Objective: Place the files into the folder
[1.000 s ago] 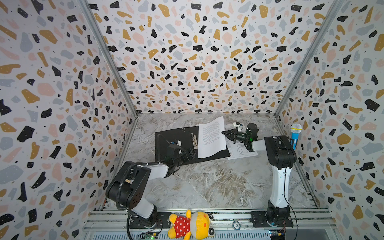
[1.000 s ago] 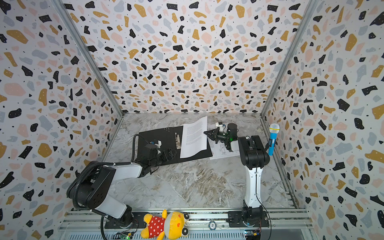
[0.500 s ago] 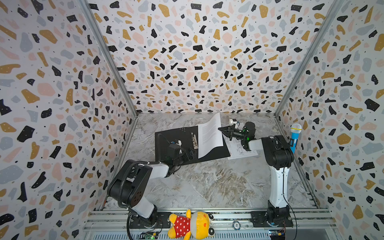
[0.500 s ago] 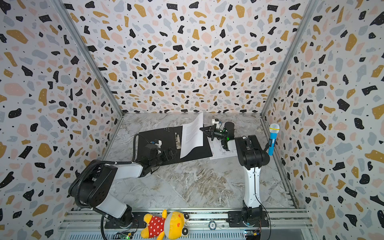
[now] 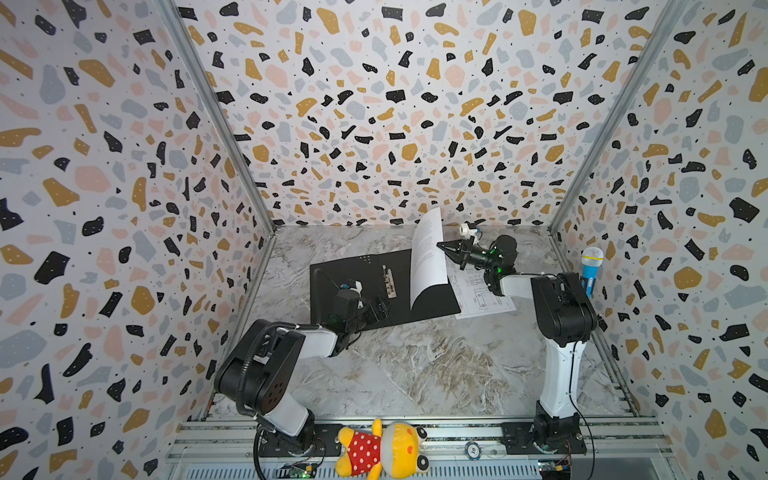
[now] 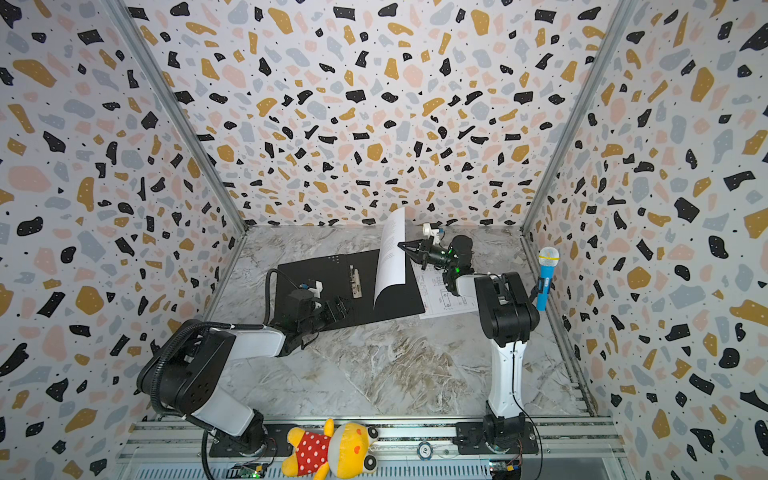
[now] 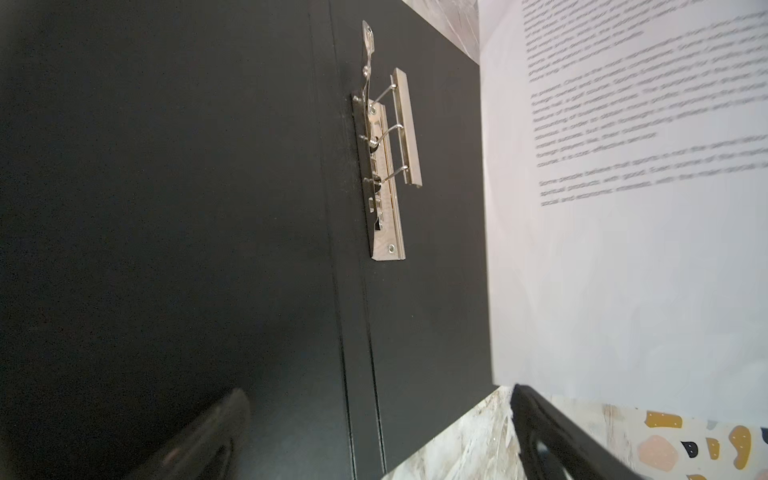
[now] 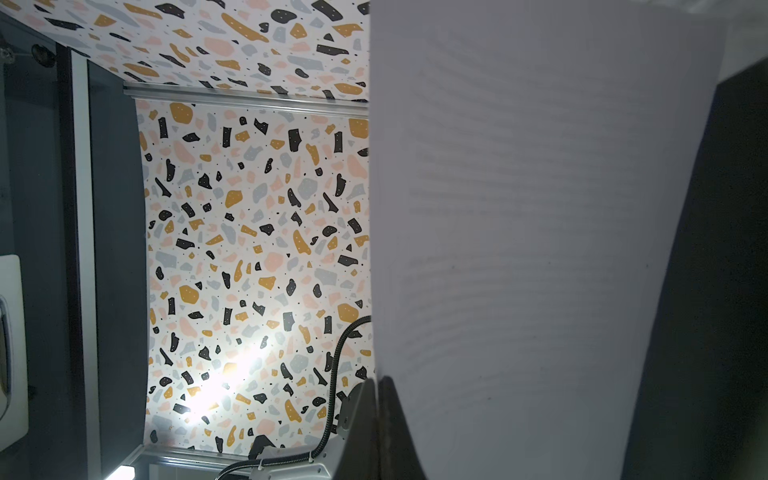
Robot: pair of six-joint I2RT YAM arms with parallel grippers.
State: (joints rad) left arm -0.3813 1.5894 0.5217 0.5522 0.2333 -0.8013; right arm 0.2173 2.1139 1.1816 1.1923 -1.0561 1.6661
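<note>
The folder [image 5: 357, 272] [image 6: 316, 272] lies open on the table, black inside up, with its metal clip [image 5: 389, 282] [image 7: 386, 166] at the spine. One of the files, the text sheet [image 5: 426, 253] [image 6: 392, 253] [image 7: 623, 249], stands nearly upright over the folder's right half, its lower part curling onto the black. My right gripper [image 5: 440, 246] [image 6: 402, 246] [image 8: 378, 386] is shut on the sheet's raised edge. The other file, the drawing sheet [image 5: 478, 295] [image 6: 444, 295], lies flat on the table right of the folder. My left gripper [image 5: 380, 307] [image 6: 338, 307] [image 7: 374, 415] hovers open over the folder's near edge, holding nothing.
A blue toy microphone [image 5: 590, 266] leans against the right wall beside the right arm. A yellow plush toy [image 5: 386, 451] lies on the front rail. Patterned walls close in the table on three sides.
My right gripper has risen and swung left with the text sheet's edge, tipping the sheet from a shallow slant to nearly upright. The left arm has not moved.
</note>
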